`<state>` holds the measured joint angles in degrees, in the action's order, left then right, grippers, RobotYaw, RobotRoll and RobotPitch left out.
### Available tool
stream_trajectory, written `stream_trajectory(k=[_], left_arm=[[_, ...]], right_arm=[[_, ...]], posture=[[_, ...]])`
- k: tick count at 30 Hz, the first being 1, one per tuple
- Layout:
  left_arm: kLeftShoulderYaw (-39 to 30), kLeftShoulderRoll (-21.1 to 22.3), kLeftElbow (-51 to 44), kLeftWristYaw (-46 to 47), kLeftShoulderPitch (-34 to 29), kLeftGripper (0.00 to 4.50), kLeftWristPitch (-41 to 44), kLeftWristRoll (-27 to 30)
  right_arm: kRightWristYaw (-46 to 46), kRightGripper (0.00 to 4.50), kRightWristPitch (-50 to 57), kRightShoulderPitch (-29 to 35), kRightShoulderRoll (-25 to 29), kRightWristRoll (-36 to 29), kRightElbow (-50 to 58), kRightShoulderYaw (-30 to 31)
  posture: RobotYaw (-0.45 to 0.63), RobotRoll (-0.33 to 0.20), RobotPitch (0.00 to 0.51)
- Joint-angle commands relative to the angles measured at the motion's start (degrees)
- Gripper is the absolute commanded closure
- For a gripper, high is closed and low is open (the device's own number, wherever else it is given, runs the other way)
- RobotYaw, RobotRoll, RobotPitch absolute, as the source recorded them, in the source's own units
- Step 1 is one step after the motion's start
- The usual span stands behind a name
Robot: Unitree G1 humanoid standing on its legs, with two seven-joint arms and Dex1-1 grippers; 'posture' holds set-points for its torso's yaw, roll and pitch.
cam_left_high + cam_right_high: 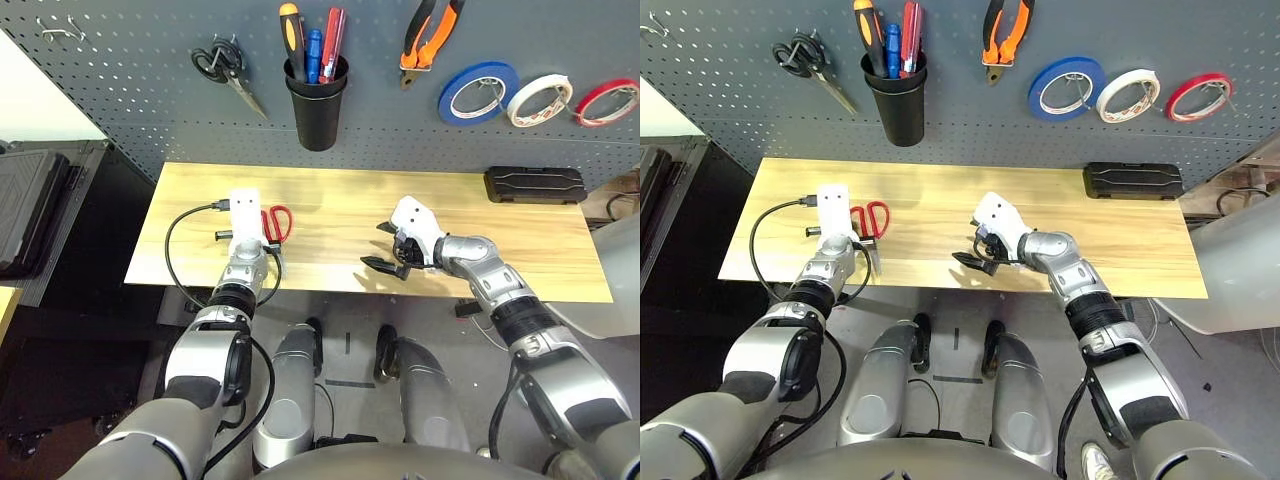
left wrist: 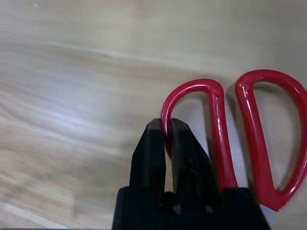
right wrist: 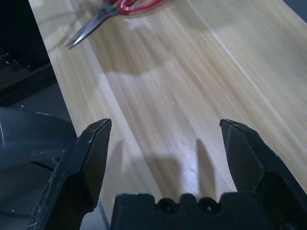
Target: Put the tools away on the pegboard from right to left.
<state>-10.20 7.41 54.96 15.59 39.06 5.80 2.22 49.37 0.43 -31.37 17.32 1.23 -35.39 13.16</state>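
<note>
The red-handled scissors (image 1: 277,222) lie flat on the wooden table (image 1: 340,195) at its left front. My left gripper (image 2: 168,127) is shut on one red handle loop (image 2: 218,129), with its wrist (image 1: 245,212) just left of the scissors. My right gripper (image 1: 385,252) hovers open over the table's middle front, nothing between its fingers (image 3: 93,143); the scissors (image 3: 124,5) show far ahead of it. On the pegboard (image 1: 140,95) hang the whitish tape roll (image 1: 540,98) and the orange-and-black pliers (image 1: 430,35). The screwdriver (image 1: 291,35) stands in the black cup (image 1: 317,105).
Black-handled scissors (image 1: 228,68) hang left of the cup. A blue tape roll (image 1: 478,92) and a red one (image 1: 606,102) flank the whitish roll. A black case (image 1: 535,185) lies at the table's back right. Bare wire hooks (image 1: 60,30) sit at the pegboard's upper left.
</note>
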Motion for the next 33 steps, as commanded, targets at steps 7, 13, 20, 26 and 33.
stream_trajectory(k=[7, 13, 20, 26, 33], left_arm=[[-1.89, -2.87, -24.95, 1.73, -9.83, 4.49, 2.52, 1.92], [-3.72, -3.72, -40.96, 1.67, -15.44, 4.49, 4.72, 3.54], [-6.78, -4.25, -54.17, 1.57, -18.98, 4.49, 5.5, 5.56], [-7.78, -3.43, -62.01, -0.33, -18.63, 4.49, 5.25, 7.03], [-7.87, -1.79, -67.97, -3.68, -16.1, 4.49, 6.91, 10.42]], right_arm=[[1.53, 0.0, -5.43, -2.21, -0.93, -1.02, -4.69, -0.92], [3.38, 0.0, -7.72, -2.87, 0.06, -2.47, -5.59, -2.27], [5.63, 0.0, -10.47, -2.95, 0.98, -4.64, -6.25, -4.46], [8.43, 0.0, -13.2, -2.43, 0.4, -8.53, -4.77, -7.19], [12.71, 0.0, -12.95, -0.55, 0.81, -18.13, 3.21, -13.15]], posture=[[0.22, 0.0, 0.267], [0.24, 0.0, 0.256], [0.26, 0.0, 0.245], [0.29, 0.0, 0.239], [0.32, 0.0, 0.238]])
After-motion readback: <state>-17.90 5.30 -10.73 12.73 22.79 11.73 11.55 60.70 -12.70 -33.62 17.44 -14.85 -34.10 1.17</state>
